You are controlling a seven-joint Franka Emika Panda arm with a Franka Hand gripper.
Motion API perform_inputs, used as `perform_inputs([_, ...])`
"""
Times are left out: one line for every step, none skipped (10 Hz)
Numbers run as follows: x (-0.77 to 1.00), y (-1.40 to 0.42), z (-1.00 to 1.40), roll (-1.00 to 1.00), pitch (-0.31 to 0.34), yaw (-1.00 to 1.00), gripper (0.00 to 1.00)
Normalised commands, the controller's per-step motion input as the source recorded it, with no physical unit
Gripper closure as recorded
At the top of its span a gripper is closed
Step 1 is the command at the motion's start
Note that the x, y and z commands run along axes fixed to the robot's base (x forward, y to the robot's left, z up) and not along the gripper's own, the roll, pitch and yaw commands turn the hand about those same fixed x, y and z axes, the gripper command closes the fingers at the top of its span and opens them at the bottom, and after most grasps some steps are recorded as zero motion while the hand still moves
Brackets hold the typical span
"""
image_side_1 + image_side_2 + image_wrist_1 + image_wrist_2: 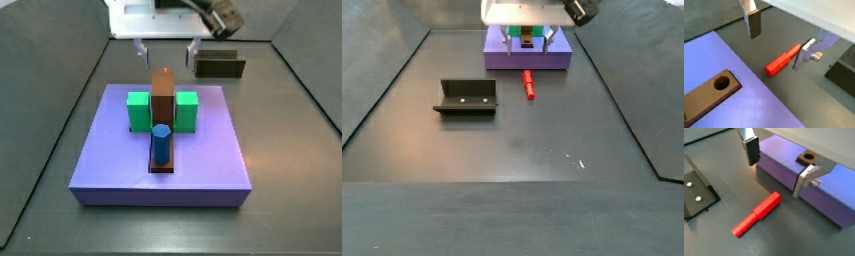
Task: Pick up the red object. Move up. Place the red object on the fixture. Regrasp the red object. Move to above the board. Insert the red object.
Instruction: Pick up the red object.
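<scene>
The end effector [777, 170] hangs above the dark floor just beside the edge of the large flat lilac-purple square board [811, 190]; its two flat silver fingers [749, 147] with dark pads stand well apart, and nothing is between them. In a side view the end effector [527, 40] sits at the near edge of the board [529, 62], over the floor.

The small bright red peg-like object [757, 213] lies flat on the floor, untouched, below and between the spread fingers in both wrist views [783, 59]; it is close to the board's side wall but clear of it. In a side view the red object [529, 83] lies just in front of the board, to the right of the dark olive-brown box-like fixture [466, 97], which stands apart from it on the floor.

The board [120, 160] carries a tall brown bar [163, 92] upright on a brown central strip, two green blocks [139, 110] flanking the bar, and a blue cylinder [160, 143] upright in front of it (the red object shows only as a small red spot just beyond the top of the bar in this view). The fixture [221, 66] appears behind the board. A brown block with a round hole [714, 89] sits on the board's top face.
</scene>
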Motion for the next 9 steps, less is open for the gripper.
perform_inputs([0.00,0.00,-0.55,0.24,-0.226,-0.12,0.00])
perform_inputs([0.00,0.00,-0.51,0.20,-0.213,-0.15,0.00])
perform_inputs([0.00,0.00,-0.40,0.09,-0.203,-0.11,0.00])
perform_inputs([0.00,0.01,-0.39,0.04,-0.210,-0.03,0.00])
perform_inputs([0.00,0.04,-0.40,0.09,-0.239,-0.02,0.00])
perform_inputs([0.00,0.08,-0.36,0.14,-0.229,-0.01,0.00])
perform_inputs([0.00,0.05,-0.30,0.11,-0.196,-0.01,0.00])
perform_inputs([0.00,0.00,-0.23,0.06,-0.167,-0.01,0.00])
perform_inputs([0.03,0.00,-0.09,0.02,-0.089,0.00,0.00])
